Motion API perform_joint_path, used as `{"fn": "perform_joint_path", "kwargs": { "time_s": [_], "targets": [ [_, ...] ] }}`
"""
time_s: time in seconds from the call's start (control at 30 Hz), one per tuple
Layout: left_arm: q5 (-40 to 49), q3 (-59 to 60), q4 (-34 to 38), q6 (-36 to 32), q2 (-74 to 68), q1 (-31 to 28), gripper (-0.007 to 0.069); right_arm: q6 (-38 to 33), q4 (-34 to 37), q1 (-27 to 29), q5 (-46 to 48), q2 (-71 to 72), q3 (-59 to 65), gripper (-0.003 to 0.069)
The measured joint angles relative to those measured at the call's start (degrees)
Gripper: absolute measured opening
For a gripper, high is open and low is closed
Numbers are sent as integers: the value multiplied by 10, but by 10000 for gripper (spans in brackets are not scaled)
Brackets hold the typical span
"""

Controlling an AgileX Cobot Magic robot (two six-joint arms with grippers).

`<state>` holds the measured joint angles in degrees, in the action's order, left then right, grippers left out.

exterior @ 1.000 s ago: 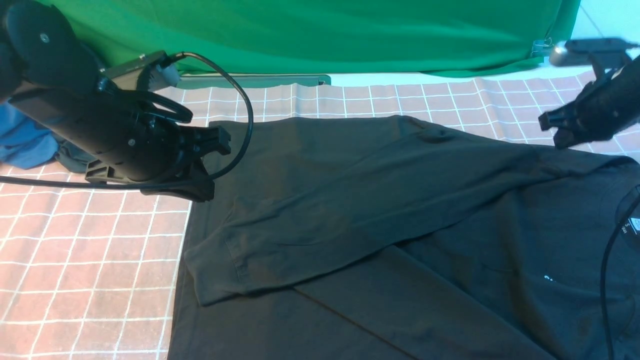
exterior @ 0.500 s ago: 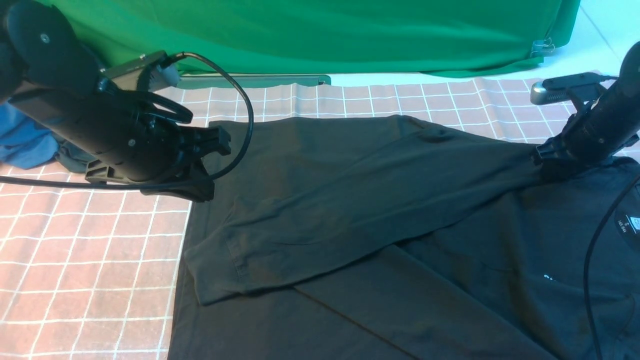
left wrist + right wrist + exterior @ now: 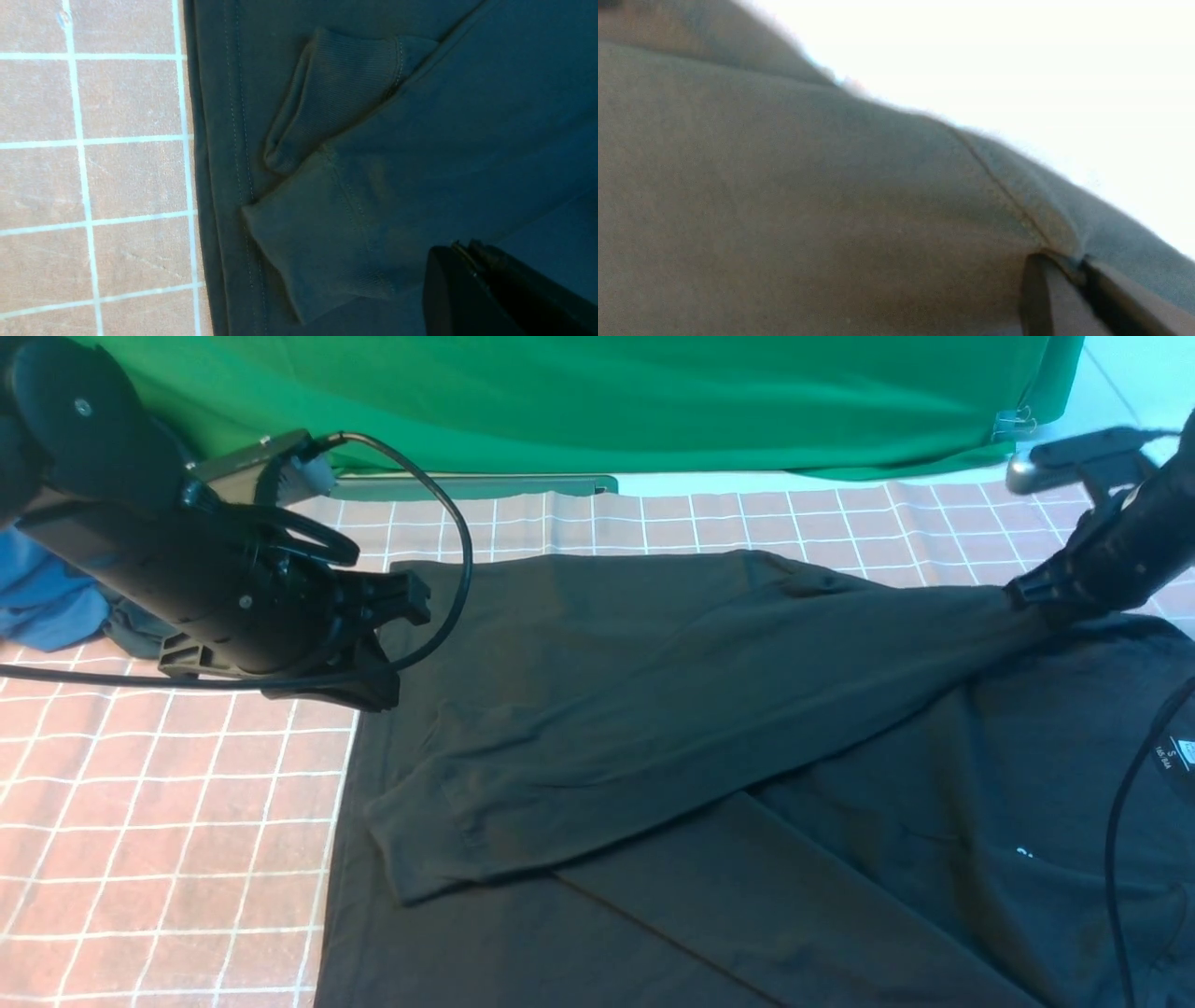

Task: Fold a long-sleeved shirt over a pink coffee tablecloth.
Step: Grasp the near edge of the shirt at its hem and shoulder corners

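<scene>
Folding is judged to be at an early stage. The long-sleeved shirt (image 3: 653, 709) is spread on the pink coffee tablecloth (image 3: 168, 803), and one sleeve (image 3: 607, 728) is already laid slantwise across the body. Its cuff (image 3: 411, 840) lies near the fingertips of the left gripper (image 3: 373, 686), on the robot's side of them. The body folds are still to be made.

The left gripper's fingers are seen pressed together on nothing, with the shirt's edge beneath them. The fingers of the right gripper (image 3: 1032, 597) are clamped on a pinch of fabric at the shoulder seam (image 3: 1008, 191), and the cloth is drawn up into a ridge toward them.

A second earlier, these right fingers were held clear above the shirt. They are now closed on it and raised, and the cuff is pulled slightly toward them.
</scene>
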<state>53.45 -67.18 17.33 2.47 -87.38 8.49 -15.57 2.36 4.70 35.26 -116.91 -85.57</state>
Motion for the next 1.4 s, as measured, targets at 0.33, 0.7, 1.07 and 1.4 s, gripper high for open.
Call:
{"fn": "perform_joint_path", "kwargs": {
  "time_s": [0.33, 0.7, 1.07, 1.4],
  "targets": [
    [0, 0, 0, 0, 0, 0, 13, 38, -6, 26, -74, 2, 0, 67],
    [6, 0, -1, 0, 0, 0, 13, 49, -15, 26, -88, 9, 0, 404],
    [42, 84, -3, 25, 64, 17, 13, 38, 13, 26, 188, 208, 42, 46],
    [-19, 207, -22, 134, 59, 178, 13, 82, 34, 26, 230, 415, 339, 80]
  ]
}}
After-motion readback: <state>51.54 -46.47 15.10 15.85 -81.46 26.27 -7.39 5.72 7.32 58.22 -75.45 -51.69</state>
